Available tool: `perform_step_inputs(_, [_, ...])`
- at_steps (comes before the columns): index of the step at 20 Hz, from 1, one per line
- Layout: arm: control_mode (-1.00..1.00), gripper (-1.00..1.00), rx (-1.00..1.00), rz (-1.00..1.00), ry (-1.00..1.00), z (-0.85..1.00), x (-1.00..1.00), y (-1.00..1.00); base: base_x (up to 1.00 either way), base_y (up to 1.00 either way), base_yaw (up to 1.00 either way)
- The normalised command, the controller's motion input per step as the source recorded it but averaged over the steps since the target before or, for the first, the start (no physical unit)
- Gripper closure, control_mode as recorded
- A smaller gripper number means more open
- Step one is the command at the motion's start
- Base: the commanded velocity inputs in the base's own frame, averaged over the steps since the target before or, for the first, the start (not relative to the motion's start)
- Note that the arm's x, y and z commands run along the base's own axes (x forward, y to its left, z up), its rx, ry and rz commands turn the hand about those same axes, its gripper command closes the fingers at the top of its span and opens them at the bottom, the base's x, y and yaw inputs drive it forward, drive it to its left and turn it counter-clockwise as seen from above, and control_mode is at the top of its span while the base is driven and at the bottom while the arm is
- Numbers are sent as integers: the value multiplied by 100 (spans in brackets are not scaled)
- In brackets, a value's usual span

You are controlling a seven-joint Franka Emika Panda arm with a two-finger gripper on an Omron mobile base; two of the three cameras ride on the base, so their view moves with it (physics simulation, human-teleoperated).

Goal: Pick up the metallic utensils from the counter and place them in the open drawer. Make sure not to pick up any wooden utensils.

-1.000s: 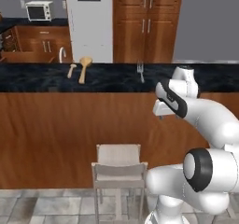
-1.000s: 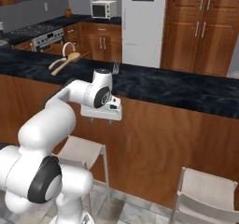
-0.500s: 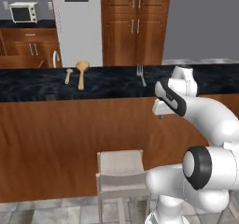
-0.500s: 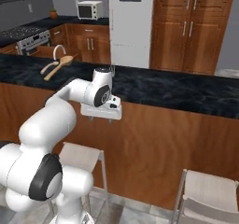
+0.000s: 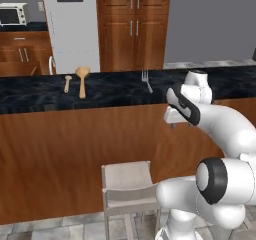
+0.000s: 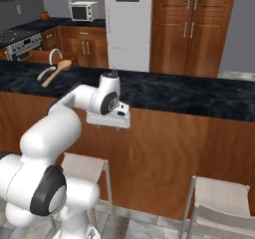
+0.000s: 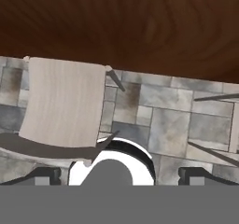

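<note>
Left base view: long dark marbled desk [image 5: 115,91] running across, over reddish-brown panelling. Slim grey metal fork [image 5: 146,80] lying on the desk top toward its far edge, tines pointing away. Tan wooden spoon [image 5: 82,80] with round bowl well to the left of the fork, also on the desk, and a shorter wooden utensil [image 5: 67,83] just beside that spoon on its left. Gripper [image 5: 173,125] hanging below the desk's front edge, in front of the panelling, pointing down, apart from everything on the desk; jaw spread not readable here. Pale chair [image 5: 127,188] standing on the floor before the desk, below the fork. White fridge [image 5: 70,26] and wooden cabinets behind the desk, microwave [image 5: 13,15] far back left. Right base view: same desk [image 6: 199,94], with the fork [image 6: 114,72] just peeking above the arm's wrist. Wooden spoon [image 6: 59,68] and shorter utensil [image 6: 45,73] near the desk's left end, beside a curved silver tap [image 6: 54,57]. Gripper [image 6: 107,127] held low against the desk's front panelling, fingers barely visible. Second pale chair [image 6: 215,204] at lower right of the desk. Hand view: looking straight down past the desk's wooden front onto the chair seat [image 7: 63,101] and grey stone floor tiles [image 7: 168,120]. Dark fingertips [image 7: 44,174] set far apart at the bottom corners, so gripper spread wide, nothing between them.
</note>
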Motion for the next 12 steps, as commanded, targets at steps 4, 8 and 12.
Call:
perform_step_inputs(4, [-100,-100,0,-2,-1,2,18,23,0,0,0])
perform_step_inputs(8, [-100,-100,-2,0,-14,34,1,21,0,0,0])
perform_step_inputs(12, [-100,-100,-6,0,-18,54,2,19,0,0,0])
